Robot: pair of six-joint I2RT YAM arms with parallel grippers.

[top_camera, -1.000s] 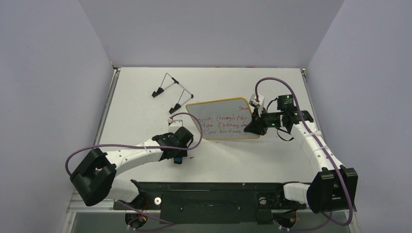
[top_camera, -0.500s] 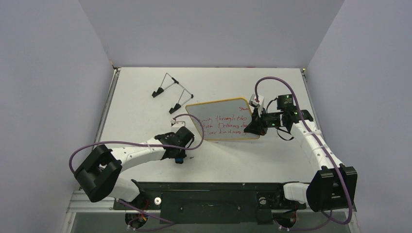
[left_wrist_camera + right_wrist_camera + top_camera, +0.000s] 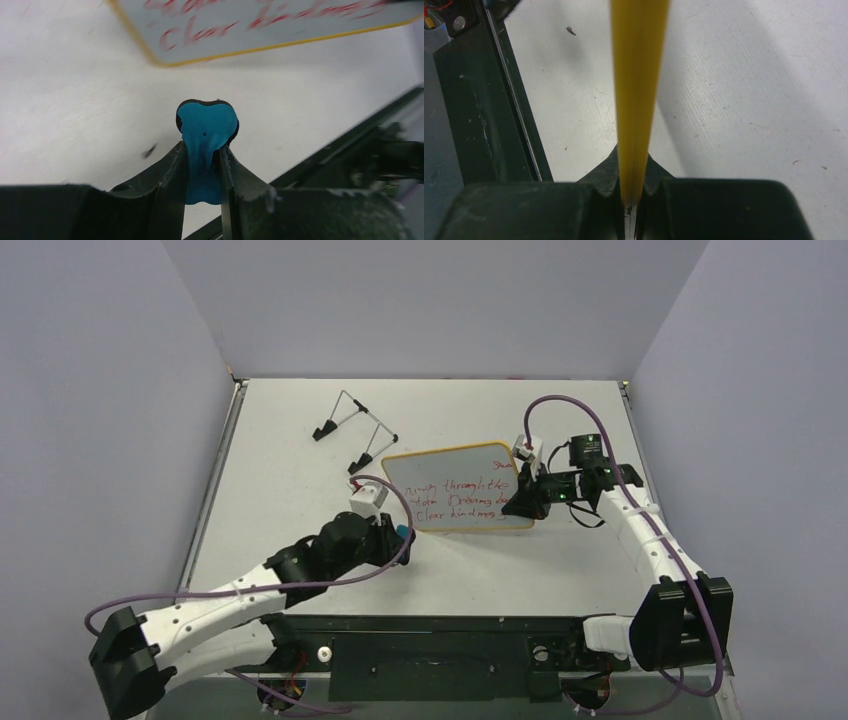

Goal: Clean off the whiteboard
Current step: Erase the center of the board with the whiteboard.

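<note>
The small flat whiteboard with an orange rim (image 3: pixel 458 490) hangs over the white bench (image 3: pixel 290 470), red words still on it, its right edge pinched in the right pincer (image 3: pixel 522 500). The left pincer (image 3: pixel 397 532) has just gripped the blue eraser block (image 3: pixel 207 122) and lifted it near the board, so wiping can likely start.
</note>
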